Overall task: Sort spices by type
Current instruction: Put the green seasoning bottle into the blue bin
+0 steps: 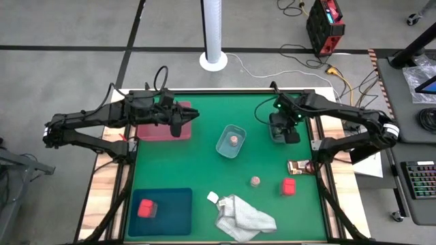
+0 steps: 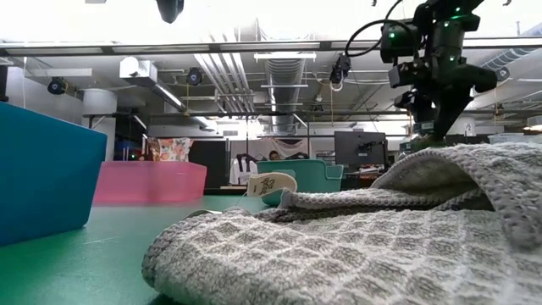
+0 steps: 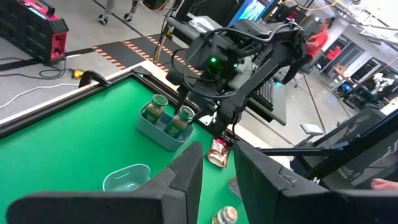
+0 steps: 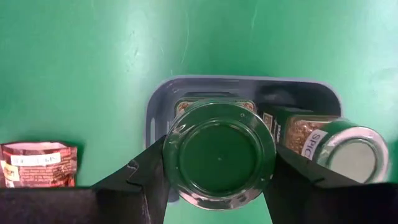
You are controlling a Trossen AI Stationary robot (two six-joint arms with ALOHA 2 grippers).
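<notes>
Green table point(image 1: 204, 170) fills frame, open workshop behind. Grey tub point(image 4: 160, 99) upper right holds both green jars point(image 4: 219, 155), so greens already paired. Right gripper point(image 4: 217, 180) clamped round one jar, guess lowering it in. Left gripper point(image 1: 176, 120) upper left over pink tray point(image 1: 153, 131), jaws narrow, empty.

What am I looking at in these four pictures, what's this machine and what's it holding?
Two dark robot arms work at a green table. One picture looks straight down, one sits at table height behind a cloth, and two come from cameras on the arms' wrists. The right gripper has its jaws closed on a dark green jar, over a bluish tub that holds another jar. The left gripper waits above a pink tray. Red blocks, a foil sachet and small jars lie around.
</notes>
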